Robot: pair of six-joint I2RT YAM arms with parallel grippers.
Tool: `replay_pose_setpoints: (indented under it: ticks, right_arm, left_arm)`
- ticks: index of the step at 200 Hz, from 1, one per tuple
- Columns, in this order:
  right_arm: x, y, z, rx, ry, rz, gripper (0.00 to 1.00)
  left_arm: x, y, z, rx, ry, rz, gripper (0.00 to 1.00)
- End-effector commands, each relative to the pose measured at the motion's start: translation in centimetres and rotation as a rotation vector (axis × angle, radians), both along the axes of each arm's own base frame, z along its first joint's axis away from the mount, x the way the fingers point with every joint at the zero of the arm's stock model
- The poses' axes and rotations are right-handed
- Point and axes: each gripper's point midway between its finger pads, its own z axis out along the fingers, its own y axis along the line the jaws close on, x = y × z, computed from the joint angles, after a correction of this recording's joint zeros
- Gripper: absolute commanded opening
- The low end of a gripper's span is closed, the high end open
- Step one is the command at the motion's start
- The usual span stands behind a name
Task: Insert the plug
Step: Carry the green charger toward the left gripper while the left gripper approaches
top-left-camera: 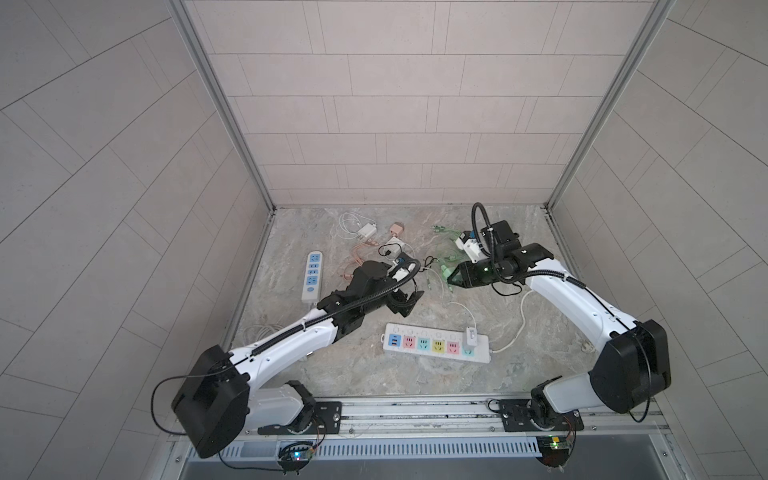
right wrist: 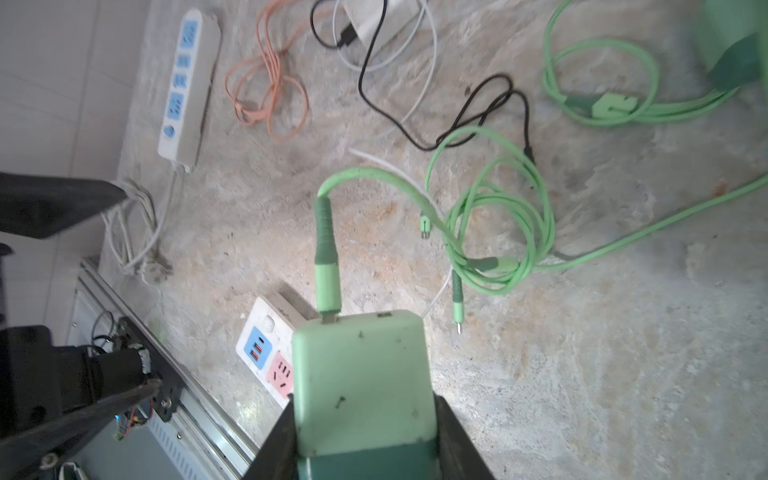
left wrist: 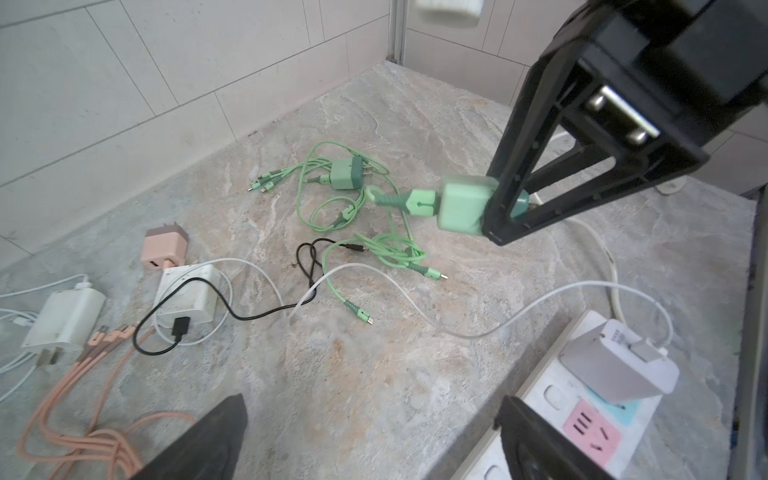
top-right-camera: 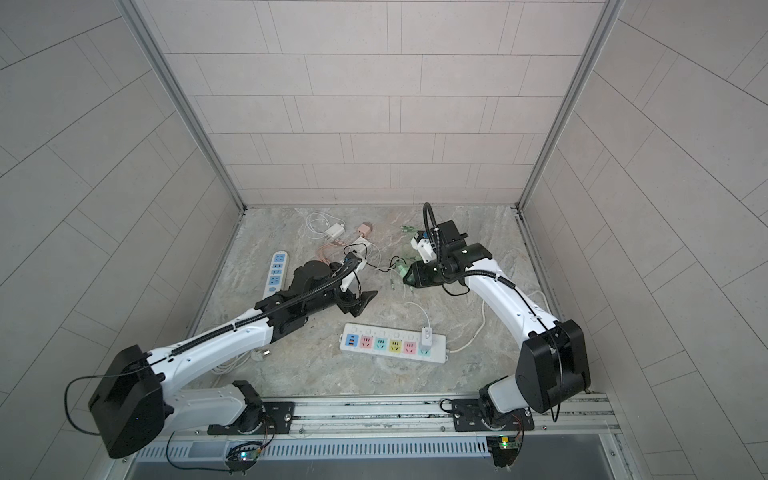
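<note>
Grey marbled tabletop (top-left-camera: 415,376), tiled walls: right gripper (top-left-camera: 451,277) pinches the mint-green cube charger plug (right wrist: 361,374) mid-frame in a top view, well apart from the white pastel-socket power strip (top-left-camera: 480,352) lower down. Left gripper (top-left-camera: 115,303) hangs w/ fingers spread, empty. Pick-up looks done; carry, alignment & insertion remain.

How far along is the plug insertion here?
Done: the pale green square charger plug is clamped in the right gripper, held above the marbled table. In hand: the carry; it is not yet over the long white power strip with coloured sockets. Left: line up a free socket and push in. A white charger fills the strip's end socket; the left gripper hangs open, empty.
</note>
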Motion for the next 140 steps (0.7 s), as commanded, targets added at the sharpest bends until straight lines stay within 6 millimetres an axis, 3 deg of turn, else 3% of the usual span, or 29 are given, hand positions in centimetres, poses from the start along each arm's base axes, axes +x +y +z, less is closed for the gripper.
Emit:
replay_pose_setpoints:
  ticks: [1, 63, 113, 140]
  right_arm:
    - [-0.9, 0.5, -1.6, -0.120, 0.012, 0.094, 0.23]
    - [-1.8, 4.5, -6.0, -0.194, 0.112, 0.250, 0.24]
    - [-1.0, 5.3, -9.9, -0.258, 0.187, 0.269, 0.26]
    - [-1.0, 5.6, -10.6, -0.248, 0.192, 0.261, 0.26]
  left_arm:
    - [-0.1, 0.8, 0.8, 0.053, -0.119, -0.016, 1.00]
    - [-3.7, 0.8, -3.0, 0.142, -0.323, -0.223, 1.00]
    - [-3.0, -0.2, -4.9, 0.214, -0.390, -0.257, 1.00]
    - [-2.6, -0.6, -5.2, 0.198, -0.364, -0.238, 1.00]
